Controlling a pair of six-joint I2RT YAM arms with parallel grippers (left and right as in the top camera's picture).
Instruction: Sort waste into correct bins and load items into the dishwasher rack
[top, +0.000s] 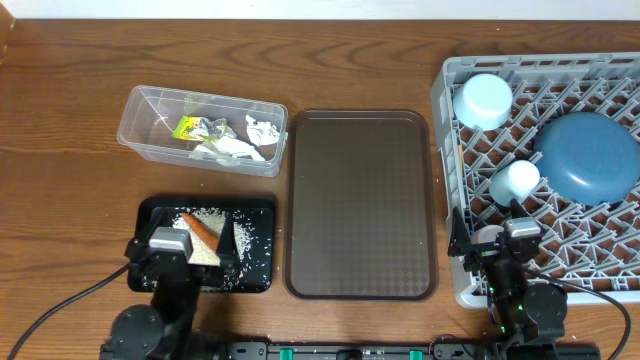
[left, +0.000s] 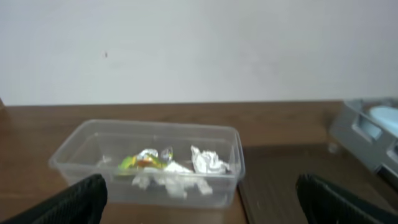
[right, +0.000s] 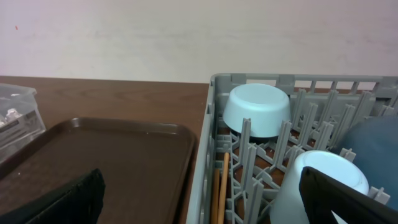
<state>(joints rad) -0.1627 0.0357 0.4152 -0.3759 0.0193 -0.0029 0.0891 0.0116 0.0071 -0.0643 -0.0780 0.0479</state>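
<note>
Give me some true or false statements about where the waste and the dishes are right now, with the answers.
1. The brown tray is bare. True.
2. The tissue is in the clear tub. True.
3. The carrot is in the clear tub too. False: it lies in the black tray, with the rice.
4. The bowl stands upright in the rack. False: it is upside down there.
5. The chopsticks lie on the brown tray. False: they are in the rack.
</note>
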